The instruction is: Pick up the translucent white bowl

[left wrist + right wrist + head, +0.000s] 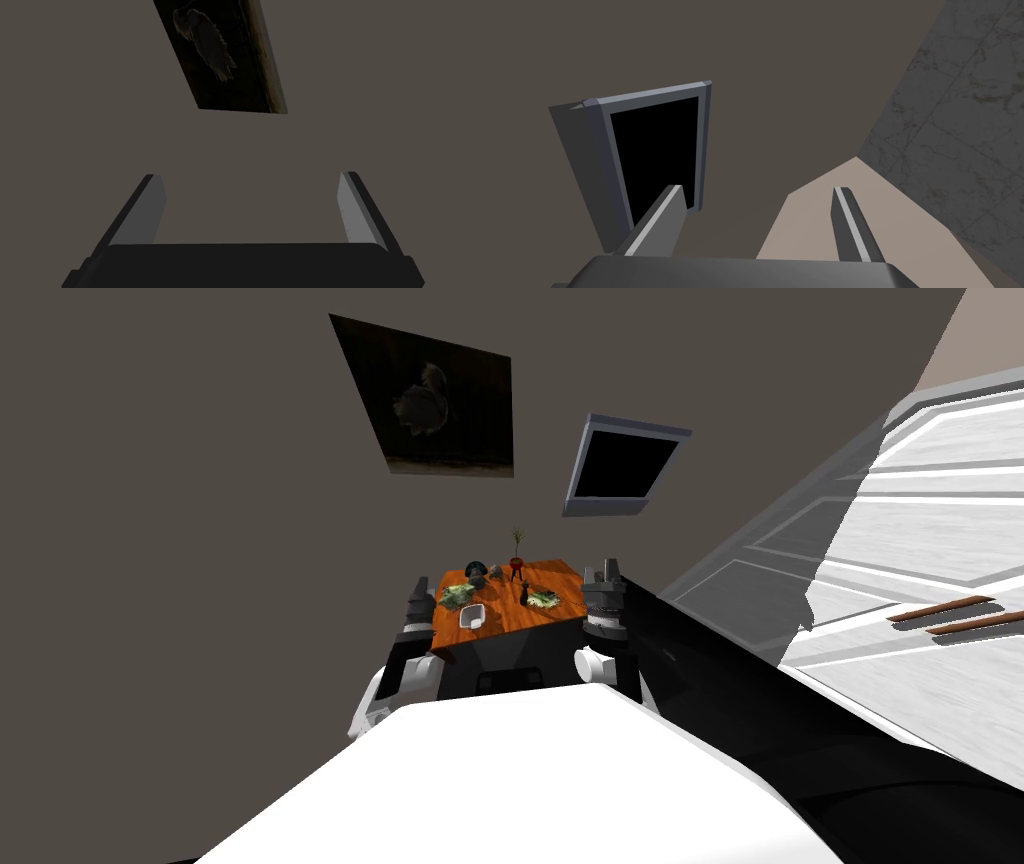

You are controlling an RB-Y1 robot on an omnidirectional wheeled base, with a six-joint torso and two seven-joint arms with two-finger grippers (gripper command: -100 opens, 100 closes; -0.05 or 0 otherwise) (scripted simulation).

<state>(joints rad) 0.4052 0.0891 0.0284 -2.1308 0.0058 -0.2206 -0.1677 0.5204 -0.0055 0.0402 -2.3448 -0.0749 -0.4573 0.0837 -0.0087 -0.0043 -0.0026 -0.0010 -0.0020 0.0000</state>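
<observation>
Bowl (472,616) on table (512,620) near left jaws; both pairs spread.

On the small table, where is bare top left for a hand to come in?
Bare top runs along the table at its near edge, between the white bowl and the right corner. Crowded behind the bowl: greens, a dark round object, a potted plant.
</observation>
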